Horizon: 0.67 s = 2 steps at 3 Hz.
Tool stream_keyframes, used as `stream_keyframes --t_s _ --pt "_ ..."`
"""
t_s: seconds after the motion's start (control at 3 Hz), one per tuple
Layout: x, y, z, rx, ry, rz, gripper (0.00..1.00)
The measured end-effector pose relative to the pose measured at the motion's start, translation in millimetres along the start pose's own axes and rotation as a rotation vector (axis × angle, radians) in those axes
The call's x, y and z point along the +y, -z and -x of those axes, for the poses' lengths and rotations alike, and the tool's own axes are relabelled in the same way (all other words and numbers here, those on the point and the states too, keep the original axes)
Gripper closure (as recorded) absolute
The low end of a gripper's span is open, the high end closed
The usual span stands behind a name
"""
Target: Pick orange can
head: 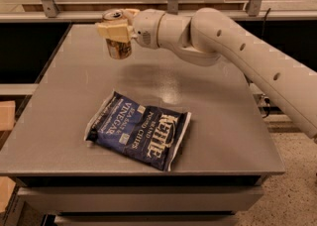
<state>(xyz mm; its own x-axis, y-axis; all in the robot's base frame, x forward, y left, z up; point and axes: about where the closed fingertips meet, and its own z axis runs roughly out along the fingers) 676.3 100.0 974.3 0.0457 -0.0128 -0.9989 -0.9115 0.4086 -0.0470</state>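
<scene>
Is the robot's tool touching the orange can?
Touching. The camera view shows the tool clamped around the orange can, holding it above the table.

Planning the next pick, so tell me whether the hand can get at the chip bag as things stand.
Probably not yet: the hand is shut on the orange can, over the far left of the table. Nothing covers the chip bag, so the way is otherwise free.

Grey table (pixel 225 121), speckled floor (pixel 294 193)
</scene>
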Motion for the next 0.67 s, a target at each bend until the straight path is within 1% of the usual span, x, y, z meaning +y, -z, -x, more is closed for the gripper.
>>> stream_keyframes --t_s 0.33,0.67 --pt "-0.1 4.3 18.7 0.034 0.021 -0.01 1.0" --pt "-1.2 6.8 32.3 0.057 0.036 -0.022 1.0"
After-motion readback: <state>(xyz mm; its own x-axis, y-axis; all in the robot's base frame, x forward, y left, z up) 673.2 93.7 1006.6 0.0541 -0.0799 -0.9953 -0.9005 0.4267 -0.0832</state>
